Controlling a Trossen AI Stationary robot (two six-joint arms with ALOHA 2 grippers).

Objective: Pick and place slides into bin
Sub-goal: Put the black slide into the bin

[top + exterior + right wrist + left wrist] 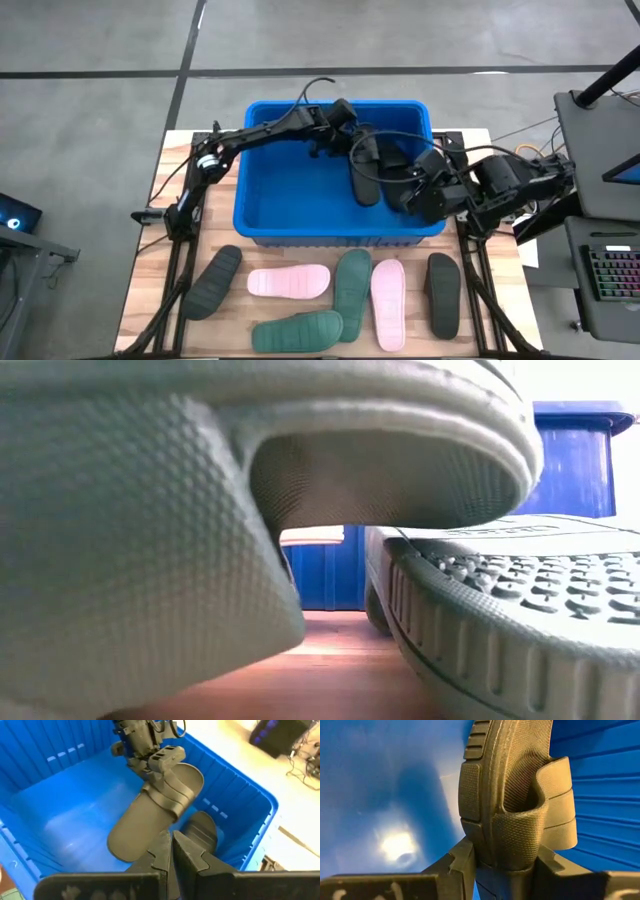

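Note:
My left gripper (348, 128) reaches into the blue bin (290, 190) from the left and is shut on a charcoal slide (150, 815), which hangs slanting inside the bin. A second dark slide (202, 832) lies in the bin against its wall. My right gripper (170, 845) is shut on nothing, above the bin's right near part, close to the held slide's lower end. Several slides lie on the table in front of the bin: charcoal (212, 282), pink (288, 282), green (352, 280), black (443, 293). My left gripper pinches the slide at its strap end (512, 845) between its two fingers, one finger (460, 865) against the sole's underside and the other (552, 865) on the strap side. The fingers slant down from the table's left. The slide hangs below them, its other end (125, 845) low over the bin's floor.
A second green slide (297, 332) and a second pink one (388, 303) lie near the table's front edge. In the low view two green slides (150, 510) (520, 610) fill the foreground, the bin (570, 460) behind them. A desk with a keyboard (610, 275) stands at the right.

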